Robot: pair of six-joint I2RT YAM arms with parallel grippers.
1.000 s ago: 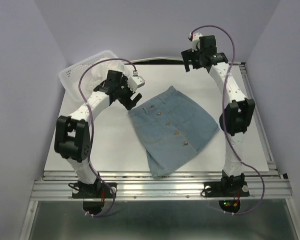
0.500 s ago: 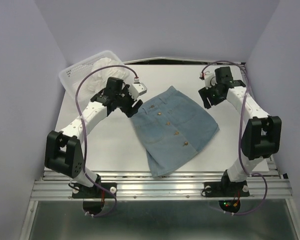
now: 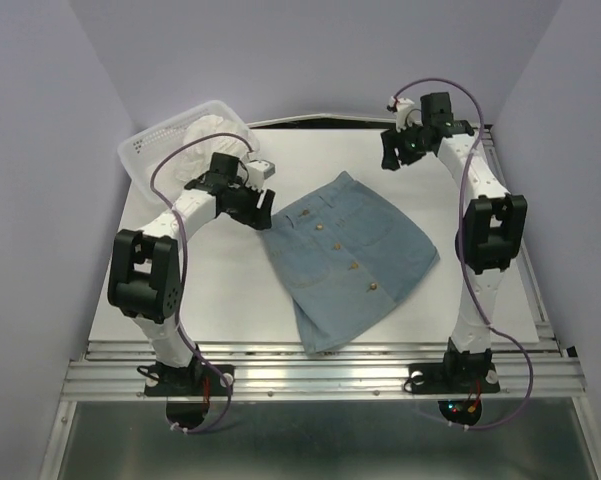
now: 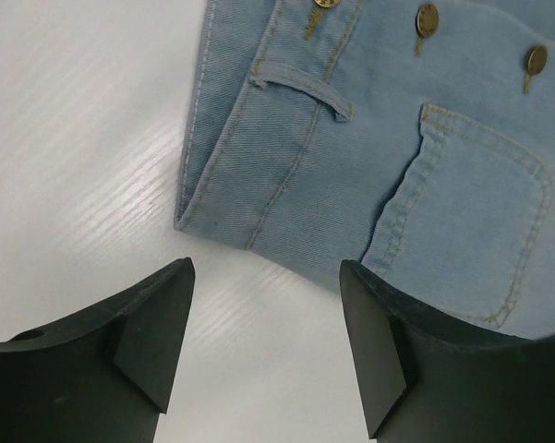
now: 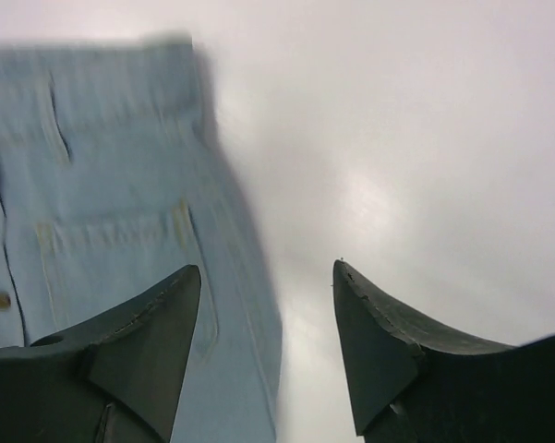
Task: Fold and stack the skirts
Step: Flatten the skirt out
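On the white worktop (image 3: 220,290), near its middle, the blue skirt (image 3: 345,258) lies spread flat and unfolded, turned at an angle. Its narrower waistband points to the far left and its wider hem to the near right. It is pale, washed denim with a row of brass buttons down the front, a patch pocket on either side of the row, belt loops on the waistband and lighter stitching along the seams.

The left hand (image 4: 263,277) hangs over the left corner of the waistband with its fingers apart. That corner shows just beyond the gap between them, and whether they touch the cloth cannot be told. The right hand (image 5: 266,272), fingers also apart, is over the far right of the worktop beside the waistband's other corner; its wrist view is blurred.

A white skirt (image 3: 208,132) sits bundled in a mesh basket (image 3: 145,150) at the far left corner, well apart from the blue one.
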